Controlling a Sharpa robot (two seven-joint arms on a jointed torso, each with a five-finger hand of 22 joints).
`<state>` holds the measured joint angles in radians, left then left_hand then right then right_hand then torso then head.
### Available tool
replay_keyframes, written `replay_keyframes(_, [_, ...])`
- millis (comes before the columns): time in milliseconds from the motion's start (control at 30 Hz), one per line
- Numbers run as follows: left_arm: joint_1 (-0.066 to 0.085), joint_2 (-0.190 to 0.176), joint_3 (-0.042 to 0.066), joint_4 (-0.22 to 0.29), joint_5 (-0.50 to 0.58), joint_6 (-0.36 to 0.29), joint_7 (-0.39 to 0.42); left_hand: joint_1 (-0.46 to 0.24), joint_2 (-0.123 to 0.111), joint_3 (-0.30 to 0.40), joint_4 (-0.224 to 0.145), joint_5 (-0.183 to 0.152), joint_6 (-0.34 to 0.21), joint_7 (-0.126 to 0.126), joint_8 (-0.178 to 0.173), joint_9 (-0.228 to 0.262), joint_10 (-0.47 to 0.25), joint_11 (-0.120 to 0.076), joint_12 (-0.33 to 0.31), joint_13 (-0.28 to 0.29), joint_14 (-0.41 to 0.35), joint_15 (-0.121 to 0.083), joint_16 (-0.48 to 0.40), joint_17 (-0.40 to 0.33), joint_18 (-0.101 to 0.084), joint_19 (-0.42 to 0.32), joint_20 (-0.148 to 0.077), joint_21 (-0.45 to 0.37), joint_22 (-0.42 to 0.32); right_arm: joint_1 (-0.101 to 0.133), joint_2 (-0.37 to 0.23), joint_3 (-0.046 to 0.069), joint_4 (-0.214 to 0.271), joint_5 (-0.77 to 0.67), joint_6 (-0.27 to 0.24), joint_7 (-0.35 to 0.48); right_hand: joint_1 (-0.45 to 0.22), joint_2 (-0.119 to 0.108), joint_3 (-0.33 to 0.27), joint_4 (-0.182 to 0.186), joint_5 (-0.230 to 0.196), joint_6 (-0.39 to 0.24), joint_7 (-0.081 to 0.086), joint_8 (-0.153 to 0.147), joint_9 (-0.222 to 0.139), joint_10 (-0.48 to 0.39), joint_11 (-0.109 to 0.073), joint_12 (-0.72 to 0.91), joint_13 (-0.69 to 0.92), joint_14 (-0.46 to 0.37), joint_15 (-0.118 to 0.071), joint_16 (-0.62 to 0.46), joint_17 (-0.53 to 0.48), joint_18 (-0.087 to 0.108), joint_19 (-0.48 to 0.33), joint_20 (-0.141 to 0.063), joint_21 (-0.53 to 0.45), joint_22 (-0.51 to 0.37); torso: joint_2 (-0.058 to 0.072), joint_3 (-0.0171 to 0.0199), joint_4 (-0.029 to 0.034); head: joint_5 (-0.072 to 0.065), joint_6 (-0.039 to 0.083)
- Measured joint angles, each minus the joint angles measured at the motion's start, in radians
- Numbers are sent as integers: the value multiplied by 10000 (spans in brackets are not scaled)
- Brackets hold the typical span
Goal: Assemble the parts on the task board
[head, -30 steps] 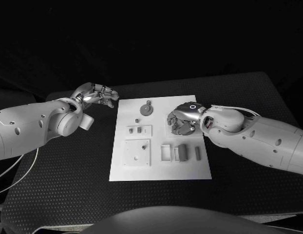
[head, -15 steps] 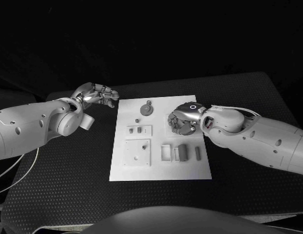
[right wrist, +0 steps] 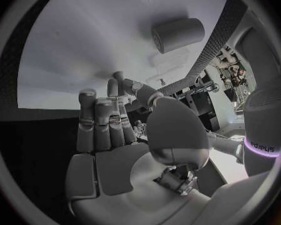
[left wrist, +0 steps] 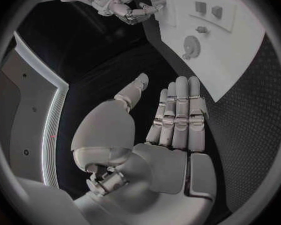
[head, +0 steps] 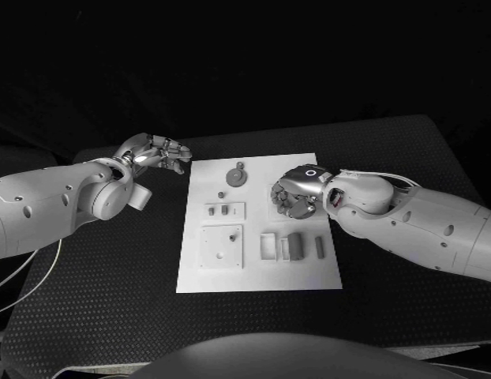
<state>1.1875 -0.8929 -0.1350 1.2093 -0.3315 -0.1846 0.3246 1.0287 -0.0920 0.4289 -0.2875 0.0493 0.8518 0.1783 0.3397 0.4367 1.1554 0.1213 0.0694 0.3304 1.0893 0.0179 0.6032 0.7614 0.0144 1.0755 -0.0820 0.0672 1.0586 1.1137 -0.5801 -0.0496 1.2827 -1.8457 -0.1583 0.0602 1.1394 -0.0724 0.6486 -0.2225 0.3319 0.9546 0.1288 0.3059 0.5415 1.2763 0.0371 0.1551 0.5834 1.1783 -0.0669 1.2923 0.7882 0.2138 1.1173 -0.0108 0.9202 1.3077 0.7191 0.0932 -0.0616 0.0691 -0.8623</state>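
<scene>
My right hand (head: 294, 193) hangs over the far right part of the task board (head: 261, 272), fingers curled down toward the plate. It pinches a small part; the fingertips are hidden under the hand in the head view. In the right wrist view the right hand (right wrist: 118, 150) shows fingers together, a small part between them and the thumb, with a short cylinder part (right wrist: 178, 34) lying on its side on the board ahead of the fingers.

My left hand (head: 155, 152) sits off the board, just beside its far left corner, empty as far as I see, fingers loosely apart. The left wrist view has its fingers (left wrist: 178, 112) straight and side by side, holding nothing.

Parts: the round gear piece (head: 238, 177) lies between the two hands, nearer the right one, on its inner side. The bar pieces (head: 294, 245) lie on their sides near the right hand, back toward the robot, long axes running near to far.

Judgement: the right hand is the closer one for anything on the board's right half, so the next pick or seat likely falls to it; the left must reach inward first.
</scene>
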Motion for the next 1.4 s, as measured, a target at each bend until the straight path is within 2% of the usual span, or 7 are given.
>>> replay_keyframes(300, [0,11,0,-20,2,10,-28,0,0,0,0,0,0,0,0,0,0,-1,0,-10,0,0,0,-1,0,0,0,0,0,-5,-13,-4,40,21,1,-21,92,90,220,-165,-20,209,-208,72,1,304,-104,105,100,71,-58,1,0,1,68,-31,88,0,1,-4,2,-13,-1])
replay_keyframes(900, [0,27,0,-60,6,48,-111,1,-1,0,0,0,-35,35,0,-8,1,-3,0,-19,0,0,0,7,0,1,1,0,-18,0,-115,-1,-13,1705,118,-167,40,237,245,-225,12,253,-252,73,-2,388,-152,162,152,133,-154,-49,1,8,122,-53,95,0,1,-6,1,-14,2])
replay_keyframes(1000, [0,26,0,-60,7,50,-121,1,-1,0,0,0,-35,34,0,-8,0,-3,0,-30,0,0,0,7,0,0,1,0,-19,3,-112,0,-30,1853,139,-209,-236,-48,189,-302,21,87,-86,100,50,125,-16,22,136,82,-112,-49,1,14,121,-53,95,0,1,-6,-1,-14,9])
replay_keyframes(1067, [0,25,0,-60,8,52,-126,1,-1,0,0,0,-35,35,0,-8,1,-3,0,-30,0,0,0,6,0,1,1,0,-26,5,-105,1,-43,1885,140,-239,-403,-379,18,-222,51,-60,61,75,243,-80,36,-79,86,-2,-56,-48,2,20,121,-52,94,0,1,-6,-4,-14,14])
replay_keyframes(1167, [0,24,0,-59,8,53,-132,1,-1,0,0,0,-36,35,0,-8,1,-4,0,-29,0,0,0,6,0,1,1,0,-26,6,-102,1,-50,1851,130,-284,-579,-739,-398,-231,11,-292,253,-181,157,-278,151,-132,74,-87,20,-47,29,21,106,-48,93,0,1,-4,-8,-15,16])
replay_keyframes(1200, [0,24,0,-59,8,54,-134,2,-1,0,0,0,-35,34,0,-8,1,-4,0,-29,-1,0,-33,6,0,1,1,0,-26,5,-101,1,-52,1827,125,-297,-646,-833,-531,-225,11,-374,261,-231,134,-335,170,-171,81,-122,51,-47,40,19,44,-49,92,0,0,-2,-8,-15,16])
replay_keyframes(1400, [1,23,-1,-59,9,57,-143,2,-1,0,0,0,-36,34,0,-16,1,-4,0,-39,-1,1,-38,15,0,-34,36,0,-35,4,-62,-2,-63,1530,52,-376,-812,-996,-950,-156,11,-520,303,-253,134,-366,202,-171,139,-140,115,-47,60,19,26,-33,91,0,0,0,-7,-26,17])
